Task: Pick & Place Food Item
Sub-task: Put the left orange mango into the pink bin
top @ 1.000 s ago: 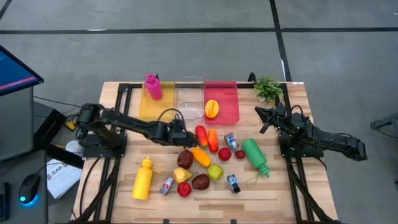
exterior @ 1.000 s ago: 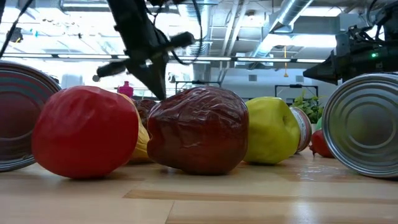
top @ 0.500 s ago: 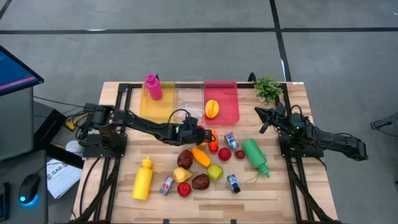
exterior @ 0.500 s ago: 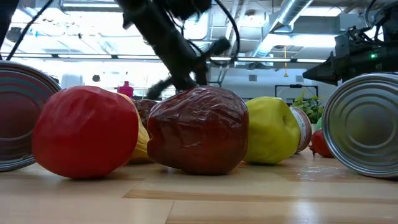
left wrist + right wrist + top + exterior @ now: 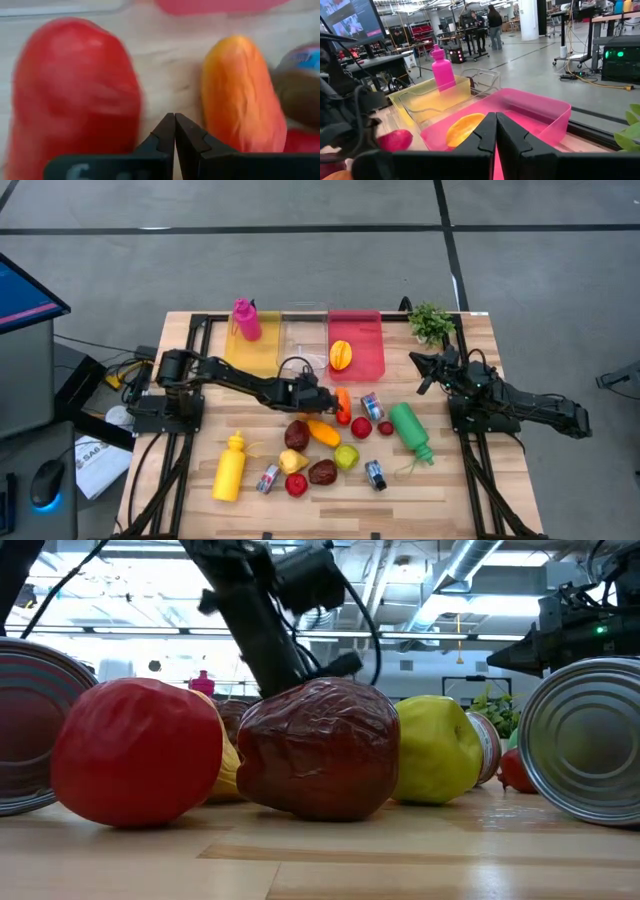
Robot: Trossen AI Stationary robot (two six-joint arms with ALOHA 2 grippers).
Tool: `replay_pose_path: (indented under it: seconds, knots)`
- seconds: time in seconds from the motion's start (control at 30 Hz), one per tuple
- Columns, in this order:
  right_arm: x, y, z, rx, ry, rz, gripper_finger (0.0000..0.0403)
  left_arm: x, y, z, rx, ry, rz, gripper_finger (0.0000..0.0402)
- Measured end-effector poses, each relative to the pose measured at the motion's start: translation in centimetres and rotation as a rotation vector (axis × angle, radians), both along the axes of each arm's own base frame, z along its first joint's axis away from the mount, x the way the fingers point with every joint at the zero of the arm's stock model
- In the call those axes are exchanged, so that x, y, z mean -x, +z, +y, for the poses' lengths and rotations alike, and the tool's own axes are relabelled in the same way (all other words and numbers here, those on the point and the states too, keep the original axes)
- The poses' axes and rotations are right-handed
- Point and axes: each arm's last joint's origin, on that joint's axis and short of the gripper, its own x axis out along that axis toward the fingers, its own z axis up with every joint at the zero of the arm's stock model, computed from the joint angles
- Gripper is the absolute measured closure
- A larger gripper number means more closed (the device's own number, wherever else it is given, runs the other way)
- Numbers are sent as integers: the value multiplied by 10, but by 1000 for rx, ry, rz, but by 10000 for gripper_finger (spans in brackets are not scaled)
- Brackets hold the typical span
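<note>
Left tool [image 5: 174, 131] shut, between red pepper [image 5: 75, 95] and orange pepper [image 5: 242, 95]

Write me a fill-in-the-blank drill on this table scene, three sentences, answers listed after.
1. The left gripper is ____, with its tips between a red fruit and an orange one.
2. The pink bin holds one ____ fruit.
3. The pink bottle stands in the ____ bin.

Missing words: shut; orange-yellow; yellow
</note>
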Motion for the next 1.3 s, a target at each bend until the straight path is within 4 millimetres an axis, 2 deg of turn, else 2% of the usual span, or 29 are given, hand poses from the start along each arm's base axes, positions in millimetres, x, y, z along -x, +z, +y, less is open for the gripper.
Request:
replay_pose_path:
  seconds: [0.2,0.4,0.53,0.67,0.83,1.13,1.3]
  knots:
    - [0,0,0,0,1,0,397,25,30,-13,-20,-46,102,401]
    - [0,0,0,1,1,1,397,52,76,-21,-54,-123,74,401]
    - [0,0,0,1,0,5,397,74,101,-19,-106,-178,101,401]
    - [-1,-1,0,0,0,10,397,83,114,-17,-163,-207,85,401]
    - [-1,-1,0,-1,-1,12,397,82,113,-17,-179,-220,98,401]
    - [-1,-1,0,-2,-1,11,397,65,83,-19,-168,-222,181,402]
    - [-1,-1,0,-2,-1,11,397,62,81,-19,-167,-219,178,401]
